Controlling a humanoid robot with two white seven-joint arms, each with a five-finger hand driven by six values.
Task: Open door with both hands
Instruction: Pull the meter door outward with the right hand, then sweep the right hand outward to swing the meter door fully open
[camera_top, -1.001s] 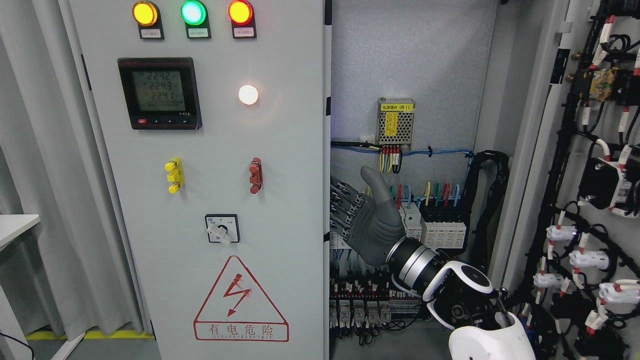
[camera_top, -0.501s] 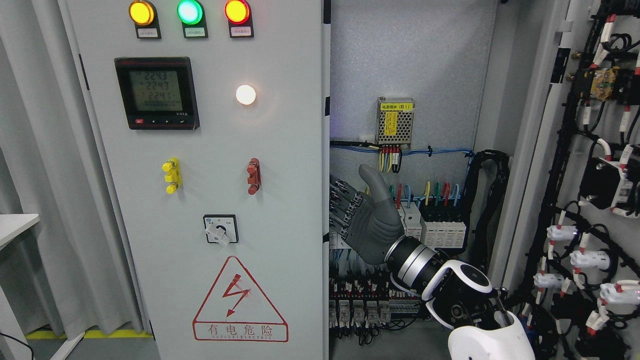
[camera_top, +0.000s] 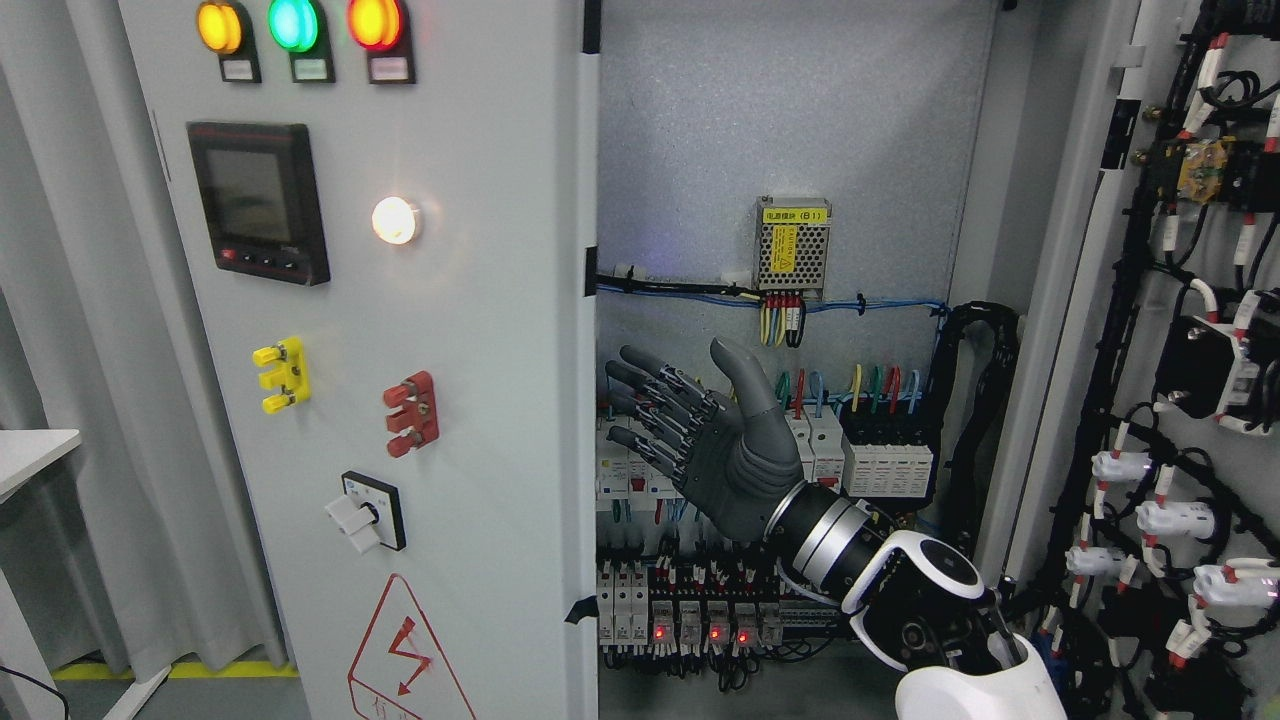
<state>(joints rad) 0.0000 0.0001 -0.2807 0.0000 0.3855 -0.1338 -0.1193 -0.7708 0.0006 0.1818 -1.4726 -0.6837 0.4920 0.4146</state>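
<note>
standing tall at the left and centre of the head view, the pale grey metal cabinet door with its control panel face (camera_top: 480, 330) is the task's thing, and it is partly swung out: its free vertical edge runs down the picture just left of the middle, and its face shows at a slant, turned somewhat toward the left. its long axis is upright, top to bottom of the frame, and the hinge side looks to be the left one, though the hinges themselves cannot be seen. to my judgement the task is well under way but not finished, since the door sits at a partial angle and more swing outward to the left is left to do. on the face sit three round lamps in amber, green and red (camera_top: 290, 25), a black-framed digital meter (camera_top: 260, 200), a glowing white round lamp (camera_top: 395, 220), a yellow plastic terminal block (camera_top: 280, 375), a red plastic terminal block (camera_top: 412, 413) and a small black-and-white rotary switch (camera_top: 368, 512). just right of the door edge, inside the opening, the right hand (camera_top: 700, 445), dark grey with jointed fingers, is held with the fingers spread apart and straight, thumb up, grasping nothing and not touching the door edge. behind it lie the row of white circuit breakers with coloured wires (camera_top: 860, 450) and the small perforated metal power supply with a yellow label (camera_top: 793, 245). the left hand is out of view.
</note>
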